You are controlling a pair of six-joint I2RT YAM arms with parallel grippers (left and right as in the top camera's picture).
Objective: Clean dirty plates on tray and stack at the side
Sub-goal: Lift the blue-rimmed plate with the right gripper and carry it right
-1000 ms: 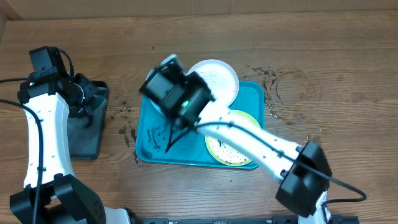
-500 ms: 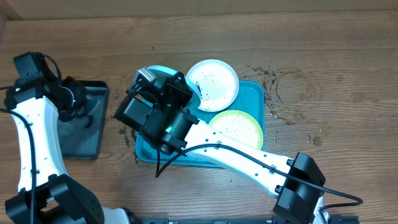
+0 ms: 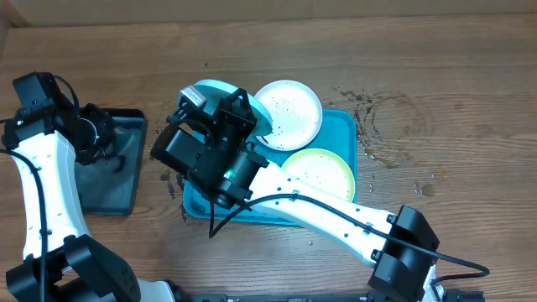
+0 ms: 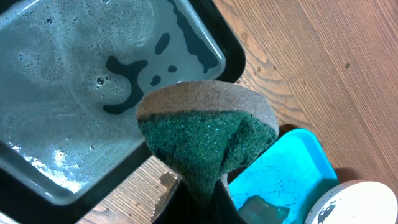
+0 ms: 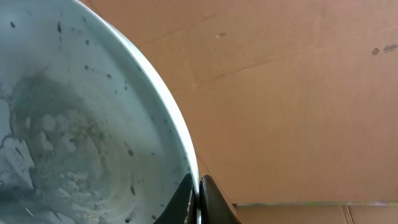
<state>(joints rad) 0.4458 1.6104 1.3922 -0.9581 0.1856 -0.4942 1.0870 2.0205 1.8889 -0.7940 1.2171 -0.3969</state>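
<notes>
Showed the right tool clenched on the rim of the light blue plate, speckled and smeared inside, over the far-left corner of the turquoise tray. Showed the white plate and yellow-green plate lying on that tray (touching or overlapping, hard to tell). Showed the left tool grasping a green-faced sponge above a black tray of soapy water on the wooden tabletop.

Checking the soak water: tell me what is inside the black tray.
Shallow, bubbly water with bare dark patches lies in the black tray. The green sponge in front hides a strip beside the rim.
</notes>
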